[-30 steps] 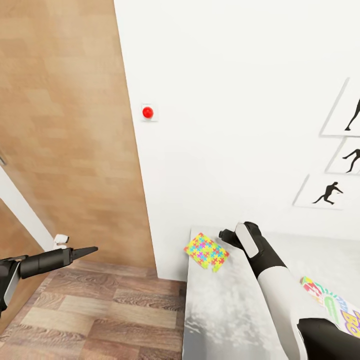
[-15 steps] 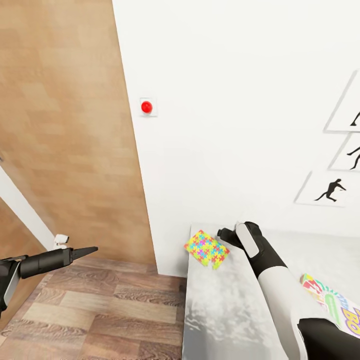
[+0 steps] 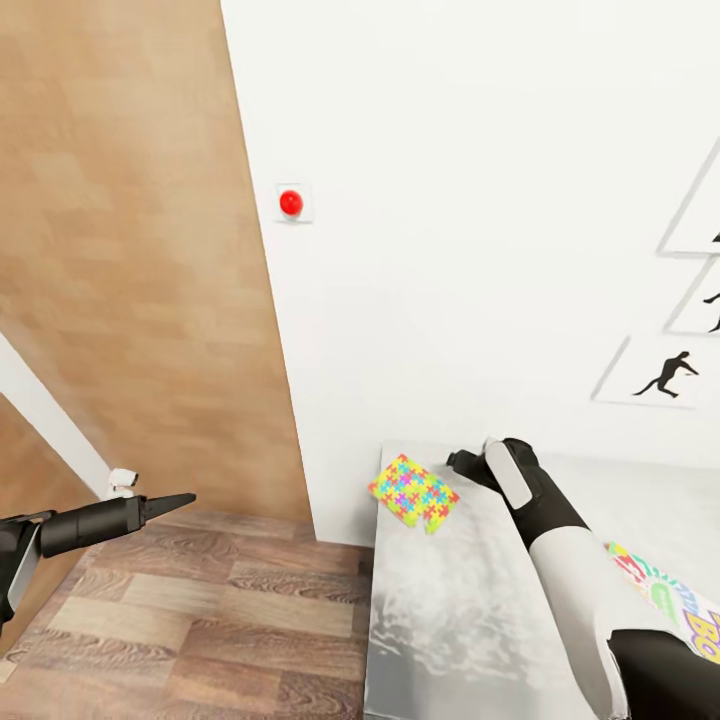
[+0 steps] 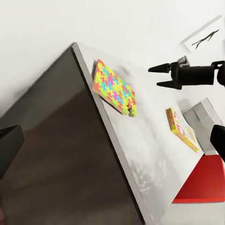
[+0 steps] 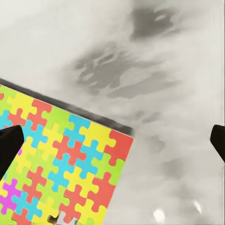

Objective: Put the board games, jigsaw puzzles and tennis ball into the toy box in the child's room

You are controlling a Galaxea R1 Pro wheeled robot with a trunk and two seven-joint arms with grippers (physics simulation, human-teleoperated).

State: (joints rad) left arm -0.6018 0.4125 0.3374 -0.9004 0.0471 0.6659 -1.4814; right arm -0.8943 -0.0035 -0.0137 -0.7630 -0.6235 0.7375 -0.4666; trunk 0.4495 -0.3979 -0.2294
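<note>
My right gripper [image 4: 161, 76], fingers spread, hovers beside a jigsaw puzzle [image 3: 413, 492] on the worktop [image 3: 450, 620]. My left wrist view catches the grey toy box [image 4: 206, 115]; the left fingers are spread too.

A white wall [image 3: 470, 200] carries a red round button [image 3: 291, 203] and black silhouette pictures [image 3: 668, 373] — to its left stands a pale wood-panelled surface [image 3: 130, 260], above a dark wood-plank floor [image 3: 200, 620] — lighting is soft and even

A child's room: jigsaw puzzle [image 3: 413, 492], baseball-player pictures [image 3: 662, 373], wood-plank floor [image 3: 200, 610].
</note>
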